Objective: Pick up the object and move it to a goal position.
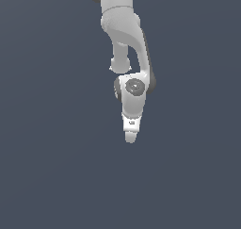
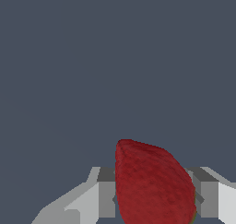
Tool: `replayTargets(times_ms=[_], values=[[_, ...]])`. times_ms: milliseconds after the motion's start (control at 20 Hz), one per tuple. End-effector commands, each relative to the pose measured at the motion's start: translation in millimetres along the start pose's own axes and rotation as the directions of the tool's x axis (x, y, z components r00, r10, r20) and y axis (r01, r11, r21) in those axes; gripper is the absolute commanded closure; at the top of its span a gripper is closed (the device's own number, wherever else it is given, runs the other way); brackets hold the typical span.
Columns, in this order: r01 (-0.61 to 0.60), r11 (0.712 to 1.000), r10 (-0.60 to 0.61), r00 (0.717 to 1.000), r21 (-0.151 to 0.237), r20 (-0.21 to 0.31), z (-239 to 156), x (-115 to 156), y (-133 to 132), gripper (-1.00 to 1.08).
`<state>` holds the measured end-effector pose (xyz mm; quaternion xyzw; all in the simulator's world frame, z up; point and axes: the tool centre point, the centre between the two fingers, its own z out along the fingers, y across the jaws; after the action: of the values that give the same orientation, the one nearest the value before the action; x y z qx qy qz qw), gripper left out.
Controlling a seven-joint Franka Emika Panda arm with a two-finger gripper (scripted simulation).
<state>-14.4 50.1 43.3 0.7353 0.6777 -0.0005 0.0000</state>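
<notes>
From the wrist view I see the tool (image 2: pixel 154 197) clamped on the object (image 2: pixel 152 184): the red, strawberry-like lump sits between the two grey fingers (image 2: pixel 107 197), one pressed against each of its sides, its pointed end sticking out past the fingertips. A sliver of green shows at its base, at the picture's edge. The fingers stand only as far apart as the lump is wide.

In the exterior view the white arm (image 1: pixel 123 30) reaches down from the top of the frame and the tool (image 1: pixel 130 137) points downward near the middle. I cannot make out the object there; the tool's tip hides it or it is too small to tell.

Everything behind is one flat, dark blue-grey ground in both views, with no edge, seam or shadow that I can read, so I cannot tell whether the tool is touching the tabletop or hanging above it. I see nothing else around the tool.
</notes>
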Motion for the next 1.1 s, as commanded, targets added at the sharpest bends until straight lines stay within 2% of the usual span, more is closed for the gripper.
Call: replayTargets(times_ms=[0,350,1050], values=[[-0.001,1.000,0.001,1.000,-0.001,0.001,-12,-11,-1,1.08],[0.000,1.000,0.000,1.000,-0.001,0.001,-63,-58,-9,1.08],[0.001,1.000,-0.001,1.000,-0.001,-0.003,-196,-177,-26,1.08]])
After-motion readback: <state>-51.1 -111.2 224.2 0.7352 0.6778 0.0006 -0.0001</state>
